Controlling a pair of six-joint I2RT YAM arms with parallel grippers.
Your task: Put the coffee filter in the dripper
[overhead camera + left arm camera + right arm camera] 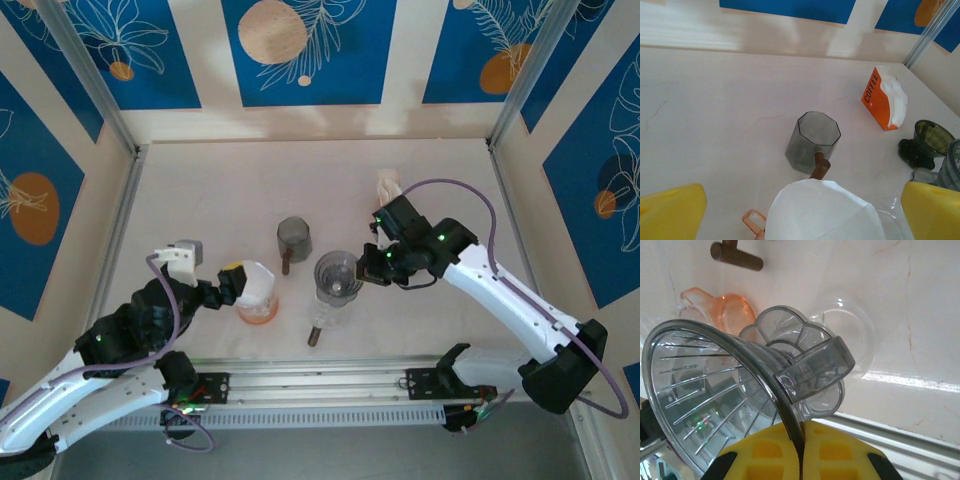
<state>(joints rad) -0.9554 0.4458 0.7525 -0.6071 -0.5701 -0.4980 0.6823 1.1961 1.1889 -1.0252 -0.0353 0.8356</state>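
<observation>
Two grippers were at work on the pale table (200, 200). The left gripper (233, 281) was spread as wide as it goes. In the left wrist view its yellow fingers (670, 212) stood on either side of the white coffee filter (822, 212); can't tell whether they touched the paper. The filter sat open-side up in the orange dripper (258, 311), and that dripper's orange handle (754, 223) poked out at the lower left of the paper. In the top view, filter and orange dripper were near the front of the table, left of centre.

The right gripper (373, 263) was pinched shut on the rim of a clear dripper (338, 274). The right wrist view showed the ribbed clear cone (715, 395) tipped on its side, with the rim edge running down between the yellow pads (770, 455). This dripper was just right of the orange one and not touching it.

A grey mug (812, 140) with a brown handle stood upright behind the filter. An orange COFFEE box (879, 102) holding white filters stood further back to the right. A dark green dripper (929, 141) stood near the box. A clear mug with a brown handle stood by the front rail.
</observation>
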